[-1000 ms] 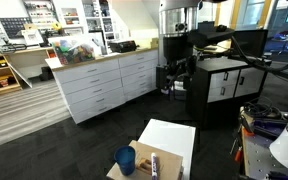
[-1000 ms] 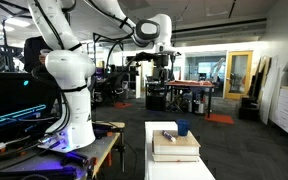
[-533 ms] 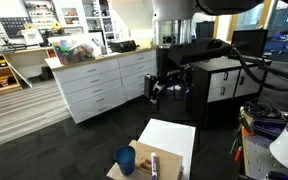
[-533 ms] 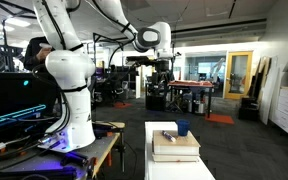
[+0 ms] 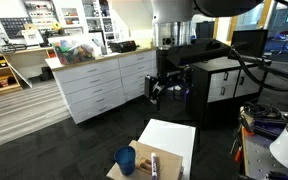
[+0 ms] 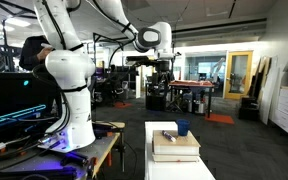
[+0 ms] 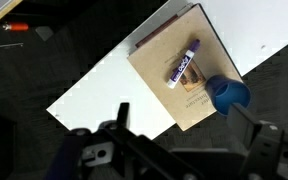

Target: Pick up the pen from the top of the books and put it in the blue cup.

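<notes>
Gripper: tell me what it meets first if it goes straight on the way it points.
Likely the books, near the pen and blue cup; nothing shows between them and the open gripper. Depth is unclear: it could be the white board.

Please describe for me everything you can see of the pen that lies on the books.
The short purple-and-white pen looks like a plastic marker, with purple ends and a white middle whose purple print is too blurred to read. It lies flat and diagonal on the top tan-brown rectangular book of the stack and touches only that cover. The small round blue cup stands near its lower end, apart from it. Nothing grips the pen.
</notes>
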You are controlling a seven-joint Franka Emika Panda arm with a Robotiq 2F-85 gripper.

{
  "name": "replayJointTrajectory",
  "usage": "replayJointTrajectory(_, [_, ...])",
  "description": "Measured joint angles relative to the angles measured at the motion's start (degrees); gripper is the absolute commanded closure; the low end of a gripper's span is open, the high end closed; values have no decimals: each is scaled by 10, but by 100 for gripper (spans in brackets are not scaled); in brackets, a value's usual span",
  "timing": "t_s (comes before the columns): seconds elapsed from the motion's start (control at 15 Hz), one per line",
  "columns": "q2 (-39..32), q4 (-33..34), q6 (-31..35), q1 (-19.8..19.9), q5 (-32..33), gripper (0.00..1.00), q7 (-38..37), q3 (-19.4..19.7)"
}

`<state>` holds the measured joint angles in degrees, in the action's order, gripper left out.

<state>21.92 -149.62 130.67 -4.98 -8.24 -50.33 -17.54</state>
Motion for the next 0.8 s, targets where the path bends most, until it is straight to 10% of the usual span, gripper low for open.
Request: replayJointTrajectory(0.8, [-67, -6, 102, 19, 47, 0, -116, 1])
